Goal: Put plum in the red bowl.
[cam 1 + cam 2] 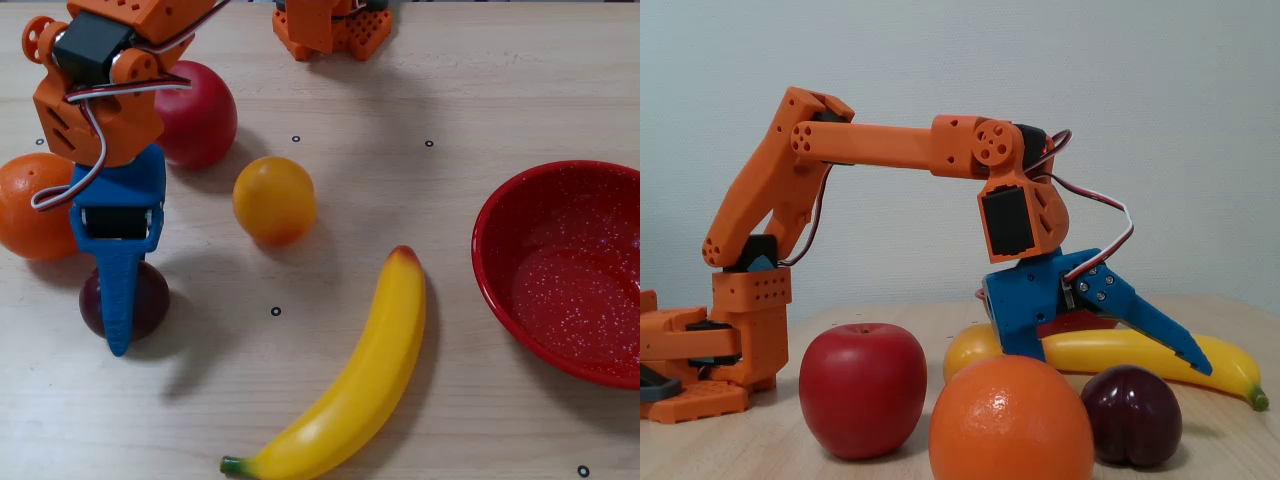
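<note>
Overhead view shows the plum on the table under the spread, empty gripper, ungrasped, far from the red bowl.

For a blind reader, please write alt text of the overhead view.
An orange arm's blue gripper, open, hangs over a dark plum at left; an orange, apple, lemon and banana lie nearby, and the red bowl sits at right.

A light wooden table with small black ring marks carries the fruit. On it lie a banana, a yellow-orange round fruit, a red apple, an orange and the plum. The red bowl stands at the right edge in the overhead view. The orange arm base sits at the far edge.
</note>
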`<state>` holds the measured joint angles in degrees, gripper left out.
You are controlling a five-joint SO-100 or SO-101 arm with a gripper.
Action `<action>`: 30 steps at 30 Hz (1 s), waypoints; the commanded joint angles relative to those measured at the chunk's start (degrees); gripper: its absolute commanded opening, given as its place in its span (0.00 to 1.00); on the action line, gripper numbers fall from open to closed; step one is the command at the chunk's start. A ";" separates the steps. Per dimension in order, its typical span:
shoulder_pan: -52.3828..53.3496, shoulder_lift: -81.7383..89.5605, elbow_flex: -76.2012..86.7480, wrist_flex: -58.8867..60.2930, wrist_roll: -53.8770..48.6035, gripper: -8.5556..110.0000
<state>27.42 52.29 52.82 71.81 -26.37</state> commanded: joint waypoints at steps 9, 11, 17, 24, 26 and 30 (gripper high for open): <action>-1.41 2.81 -3.16 -2.46 -1.41 0.47; -1.41 2.81 -2.81 -2.81 -1.41 0.47; -1.67 2.81 -2.46 -3.25 -1.49 0.47; -1.67 2.81 -2.11 -3.34 -1.49 0.46; -1.67 2.81 -2.11 -3.34 -1.49 0.45; -1.67 2.81 -2.02 -3.34 -1.49 0.43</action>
<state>27.42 52.29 52.91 69.87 -26.37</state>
